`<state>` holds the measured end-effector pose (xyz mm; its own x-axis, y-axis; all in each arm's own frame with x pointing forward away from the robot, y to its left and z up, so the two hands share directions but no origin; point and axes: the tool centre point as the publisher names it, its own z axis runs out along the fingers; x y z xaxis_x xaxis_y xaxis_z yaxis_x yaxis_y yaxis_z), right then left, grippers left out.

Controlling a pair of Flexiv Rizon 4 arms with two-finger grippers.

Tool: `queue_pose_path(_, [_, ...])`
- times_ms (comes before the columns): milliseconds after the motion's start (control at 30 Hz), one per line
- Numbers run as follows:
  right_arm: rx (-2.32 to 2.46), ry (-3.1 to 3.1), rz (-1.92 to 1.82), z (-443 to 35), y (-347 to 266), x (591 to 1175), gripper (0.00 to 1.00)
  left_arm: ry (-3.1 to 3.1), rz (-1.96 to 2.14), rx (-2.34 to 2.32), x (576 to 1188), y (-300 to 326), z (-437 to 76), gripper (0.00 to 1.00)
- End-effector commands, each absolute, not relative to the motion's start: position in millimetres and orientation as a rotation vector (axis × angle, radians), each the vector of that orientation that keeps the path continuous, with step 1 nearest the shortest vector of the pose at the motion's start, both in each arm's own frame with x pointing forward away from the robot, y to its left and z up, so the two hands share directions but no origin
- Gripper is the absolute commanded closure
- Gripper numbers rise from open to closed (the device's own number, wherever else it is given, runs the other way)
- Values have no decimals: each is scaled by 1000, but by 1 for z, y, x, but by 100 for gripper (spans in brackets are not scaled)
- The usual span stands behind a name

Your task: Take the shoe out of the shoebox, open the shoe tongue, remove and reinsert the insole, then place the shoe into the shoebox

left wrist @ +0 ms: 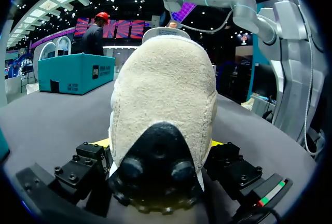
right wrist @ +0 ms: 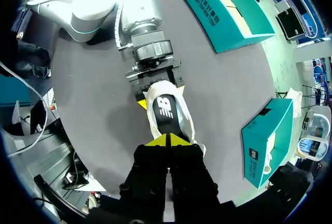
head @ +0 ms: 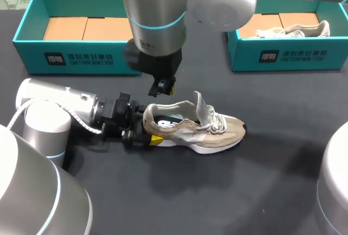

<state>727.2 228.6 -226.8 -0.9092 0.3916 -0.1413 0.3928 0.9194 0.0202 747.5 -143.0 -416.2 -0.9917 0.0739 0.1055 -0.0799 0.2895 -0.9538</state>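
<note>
Left arm in silver-grey rounded shells, pale blue ring at joint, white cable along wrist, left gripper black, blocky, screw heads showing, small red-green mark, right arm same silver with blue ring, right gripper black, yellow tips.

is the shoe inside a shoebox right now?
No, the shoe lies on the table, its heel gripped by the left claw.
</note>
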Motion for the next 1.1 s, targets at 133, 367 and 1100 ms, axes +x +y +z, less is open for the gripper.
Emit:
queue_pose_path(133, [603,2938,1,-227,224,727,100,-2417,1798,6,748,-144,-418,100])
queue_pose_path(367, [519,3002,74,-268,222,743,100,-2417,1798,6,748,-144,-418,100])
queue_pose_path(1100, [421,3108,155,-338,232,742,100,-2417,1798,6,748,-144,-418,100])
